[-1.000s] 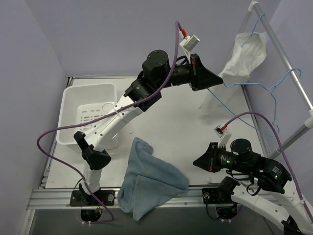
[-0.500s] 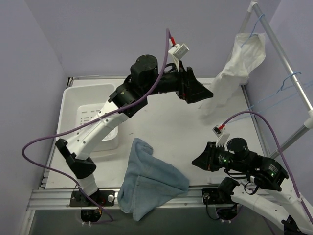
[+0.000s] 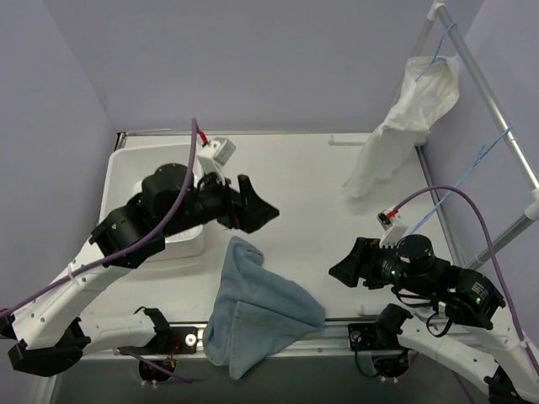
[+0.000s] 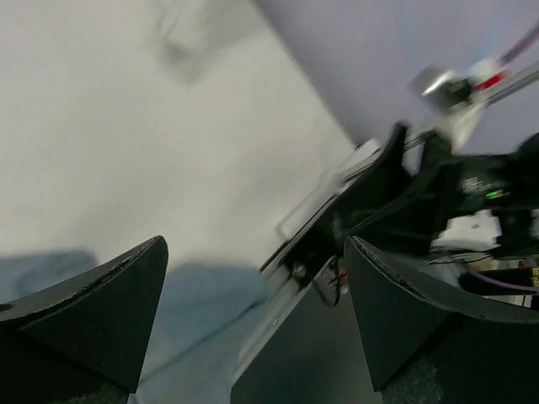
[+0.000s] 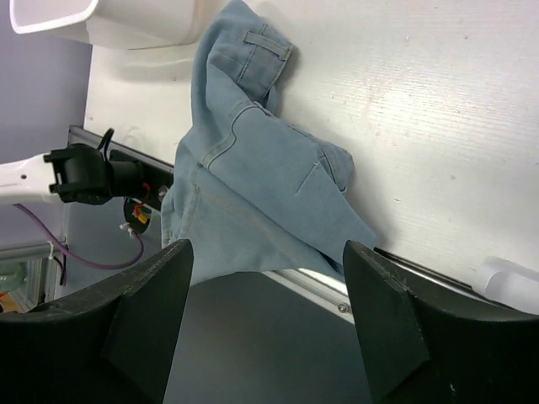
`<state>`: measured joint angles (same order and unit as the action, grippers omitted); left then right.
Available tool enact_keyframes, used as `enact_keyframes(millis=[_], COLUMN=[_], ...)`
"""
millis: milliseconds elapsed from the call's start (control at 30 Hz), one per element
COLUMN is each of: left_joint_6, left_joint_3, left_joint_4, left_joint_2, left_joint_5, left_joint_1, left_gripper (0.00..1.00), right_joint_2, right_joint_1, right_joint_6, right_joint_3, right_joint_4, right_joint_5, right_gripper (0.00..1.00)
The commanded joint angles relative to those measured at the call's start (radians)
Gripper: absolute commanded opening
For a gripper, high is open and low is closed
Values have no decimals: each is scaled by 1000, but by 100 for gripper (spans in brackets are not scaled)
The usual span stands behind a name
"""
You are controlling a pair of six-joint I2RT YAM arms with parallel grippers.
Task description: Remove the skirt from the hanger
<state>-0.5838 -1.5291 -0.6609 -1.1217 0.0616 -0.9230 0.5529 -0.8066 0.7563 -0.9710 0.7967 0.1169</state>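
Note:
The light-blue denim skirt lies crumpled on the table by the front edge, partly hanging over it; it also shows as the skirt in the right wrist view and, blurred, as the skirt in the left wrist view. A bare blue wire hanger hangs from the rack rail at the right. My left gripper hovers open high above the skirt's far end, its jaws wide and empty. My right gripper is open to the right of the skirt, with nothing between its jaws.
A white garment hangs from another blue hanger on the metal rack rail at the back right. A white bin sits at the left, largely hidden under my left arm, and its rim shows as the bin.
My left gripper opened and let go of the blue hanger, then swung back left and down over the table. The hanger dropped back against the rail. My right gripper opened.

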Motion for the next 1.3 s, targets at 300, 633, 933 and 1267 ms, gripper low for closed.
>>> enact_keyframes(millis=[300,633,933,1267], left_joint_6=[-689,-850,-1079,-1309], left_joint_3=[224,403,570,645], left_joint_4=[-632,-479,-258,-241], left_joint_2=[-18,-32,169,62], left_joint_5=[-577,-471,-459,-430], left_joint_1=[-427,-441,-412,-444], left_gripper=[94,94,94,94], right_joint_2=[71,45,21,24], right_joint_1=[-5,-5,-5,-5], right_joint_6=[-21,-12,-3,0], right_joint_3=[-15,-21,-17,-18], right_joint_4=[-4,32,70,58], right_joint_5=[-102,-106,-114,-143], right_gripper=[67,67,67,67])
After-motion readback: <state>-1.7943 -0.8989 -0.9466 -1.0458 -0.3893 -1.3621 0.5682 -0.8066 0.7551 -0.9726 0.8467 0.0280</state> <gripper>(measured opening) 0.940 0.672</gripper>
